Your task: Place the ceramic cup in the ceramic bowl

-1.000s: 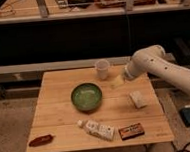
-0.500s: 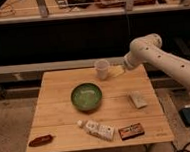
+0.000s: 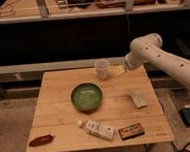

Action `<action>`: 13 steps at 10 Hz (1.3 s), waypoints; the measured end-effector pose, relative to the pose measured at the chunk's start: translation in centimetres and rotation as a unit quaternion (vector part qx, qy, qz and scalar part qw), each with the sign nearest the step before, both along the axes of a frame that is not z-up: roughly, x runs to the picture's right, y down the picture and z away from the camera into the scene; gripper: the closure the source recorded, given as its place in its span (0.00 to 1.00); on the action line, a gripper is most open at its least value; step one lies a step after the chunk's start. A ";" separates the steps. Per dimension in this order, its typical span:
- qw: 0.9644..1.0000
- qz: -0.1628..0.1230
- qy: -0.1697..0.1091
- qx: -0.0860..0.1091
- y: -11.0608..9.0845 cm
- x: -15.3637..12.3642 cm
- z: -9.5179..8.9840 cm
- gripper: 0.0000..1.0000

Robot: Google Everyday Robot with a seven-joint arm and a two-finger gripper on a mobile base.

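Observation:
The ceramic cup [image 3: 102, 69] is small and pale, standing upright near the far edge of the wooden table [image 3: 57, 119]. The ceramic bowl [image 3: 87, 96], green with a dark rim, sits near the middle of the table, in front of and slightly left of the cup. It holds nothing. My gripper [image 3: 116, 71] is just right of the cup, at the end of the white arm [image 3: 151, 53] that reaches in from the right. I cannot tell whether it touches the cup.
A white tube-like bottle [image 3: 96, 129] and a brown packet [image 3: 130, 131] lie near the front edge. A reddish-brown item [image 3: 40, 140] lies at the front left corner. A pale packet [image 3: 137, 99] lies to the right of the bowl. Dark shelving [image 3: 84, 31] stands behind the table.
The arm has moved only a little, keeping my gripper just right of the cup. The cup and bowl have not moved.

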State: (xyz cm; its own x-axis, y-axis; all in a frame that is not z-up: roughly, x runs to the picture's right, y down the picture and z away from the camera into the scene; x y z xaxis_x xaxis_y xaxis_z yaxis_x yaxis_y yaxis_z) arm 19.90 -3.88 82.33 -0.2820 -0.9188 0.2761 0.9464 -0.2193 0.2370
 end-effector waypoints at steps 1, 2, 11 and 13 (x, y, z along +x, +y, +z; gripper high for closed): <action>0.999 0.034 0.011 -0.007 -0.5 0.4 1.0 0.20; 0.998 0.061 0.017 -0.006 -1.0 0.7 1.9 0.20; 0.988 0.146 -0.042 0.029 -6.2 -1.8 9.4 0.20; 0.988 0.145 -0.046 0.026 -6.6 -2.0 10.8 0.20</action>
State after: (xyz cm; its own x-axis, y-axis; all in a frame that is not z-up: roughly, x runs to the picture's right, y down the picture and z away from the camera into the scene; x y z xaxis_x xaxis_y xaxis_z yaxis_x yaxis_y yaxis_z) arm 17.90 -10.45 93.12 -0.0259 -0.9768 0.2125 0.9463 0.0446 0.3202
